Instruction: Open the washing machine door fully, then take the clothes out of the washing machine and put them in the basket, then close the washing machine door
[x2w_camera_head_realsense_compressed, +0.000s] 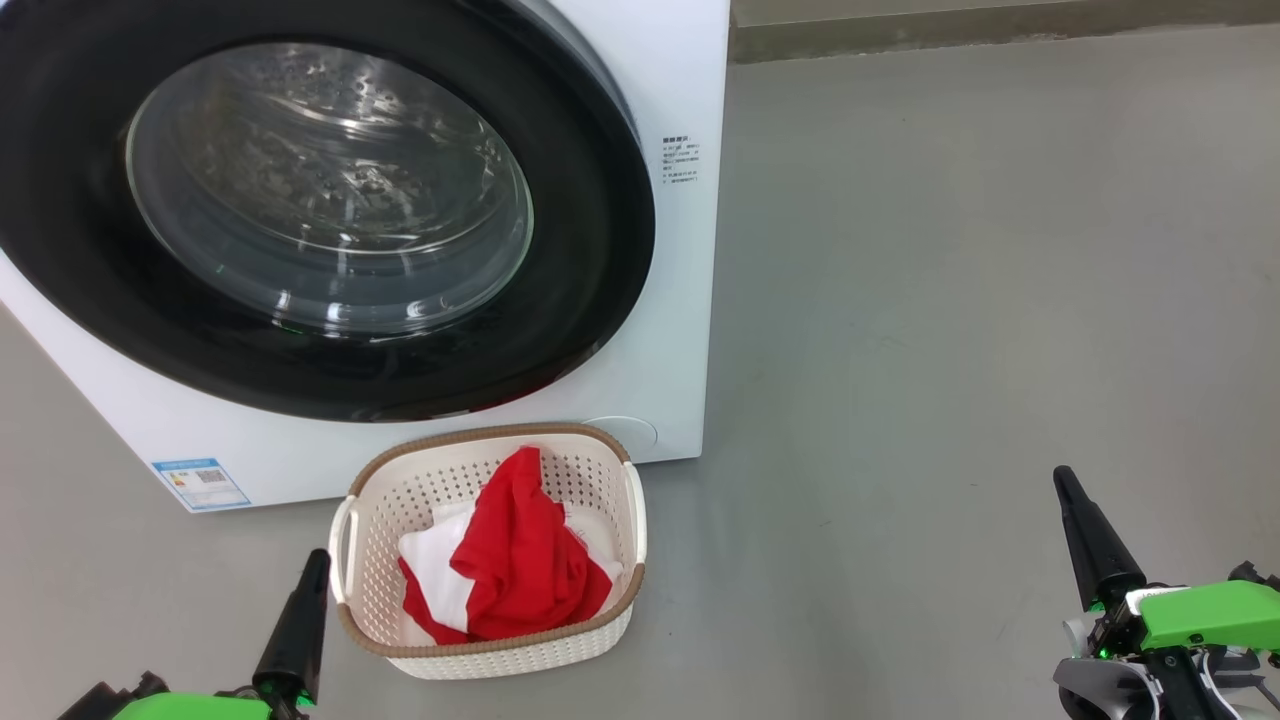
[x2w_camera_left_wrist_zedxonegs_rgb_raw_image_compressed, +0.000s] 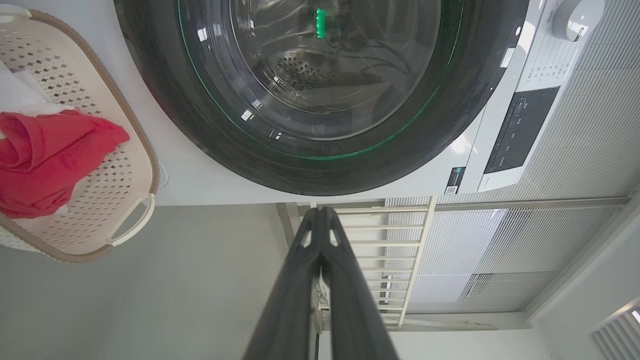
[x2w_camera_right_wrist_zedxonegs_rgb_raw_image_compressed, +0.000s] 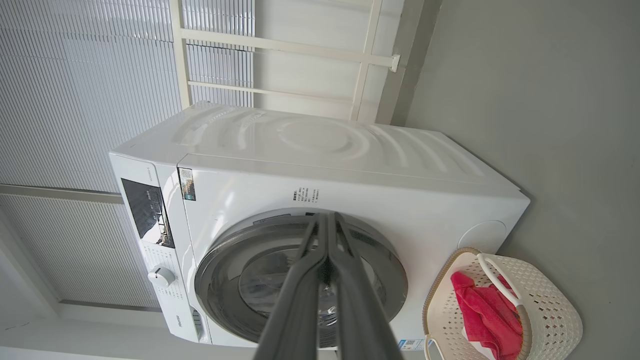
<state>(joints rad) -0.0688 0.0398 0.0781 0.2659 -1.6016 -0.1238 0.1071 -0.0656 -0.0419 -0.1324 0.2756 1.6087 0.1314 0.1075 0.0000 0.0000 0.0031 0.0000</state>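
grey floor (x2w_camera_head_realsense_compressed: 950, 300); clothes (x2w_camera_head_realsense_compressed: 520, 560) in the basket (x2w_camera_head_realsense_compressed: 480, 432), washing machine door (x2w_camera_head_realsense_compressed: 600, 250) looks shut; left fingers (x2w_camera_head_realsense_compressed: 300, 620) and right fingers (x2w_camera_head_realsense_compressed: 1090, 545) clenched, empty; task seemingly finished.

The clothes (x2w_camera_head_realsense_compressed: 510, 565) lie in the basket (x2w_camera_head_realsense_compressed: 400, 490) before the washing machine's (x2w_camera_head_realsense_compressed: 660, 90) shut door (x2w_camera_head_realsense_compressed: 600, 230).

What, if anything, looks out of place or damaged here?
Nothing stands out. The round black-rimmed glass door sits shut on the white washing machine, and the red-and-white clothes lie inside the upright cream perforated plastic basket.
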